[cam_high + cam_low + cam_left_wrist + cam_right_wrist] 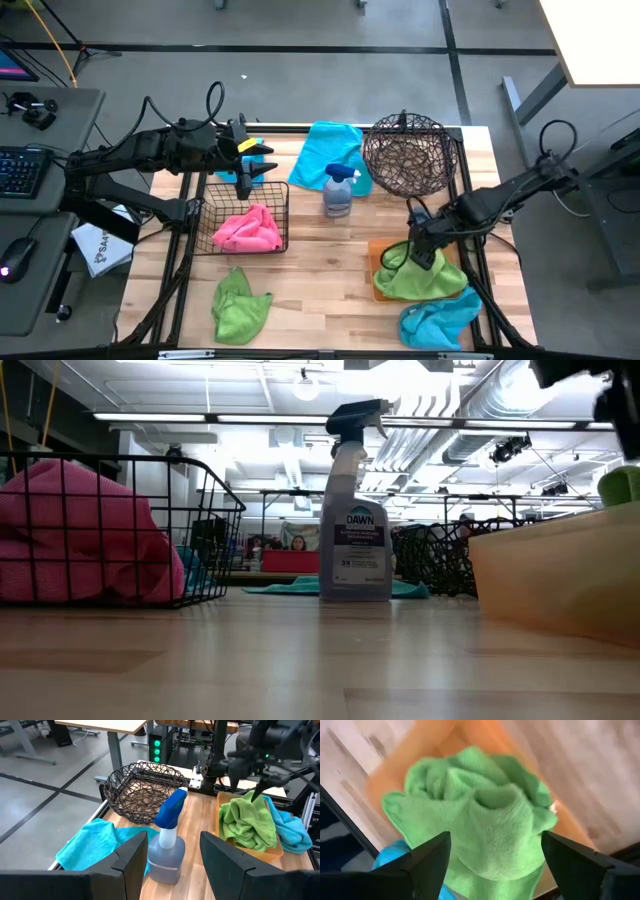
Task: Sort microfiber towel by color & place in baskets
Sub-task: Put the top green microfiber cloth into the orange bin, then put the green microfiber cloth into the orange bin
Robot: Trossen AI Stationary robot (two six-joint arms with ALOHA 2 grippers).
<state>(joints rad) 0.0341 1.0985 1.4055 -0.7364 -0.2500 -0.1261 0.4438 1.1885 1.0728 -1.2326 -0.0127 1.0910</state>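
Note:
My right gripper (420,252) (495,845) is open and hovers just over a green towel (430,278) (485,820) bunched in the flat orange tray (378,262) at the table's right; whether a fingertip grazes it, I cannot tell. My left gripper (250,162) (172,845) is open near the far left, beyond the square black wire basket (215,200), which holds a pink towel (248,230). The round brown woven basket (410,150) sits far right. A second green towel (240,305) lies near left. One blue towel (335,150) lies far centre, another (440,320) beside the tray's near side.
A spray bottle (338,190) (355,510) with a blue trigger head stands upright mid-table, between the wire basket and the round basket. Black frame rails (470,200) run along the table's sides. Bare wood shows in the middle near part (320,290).

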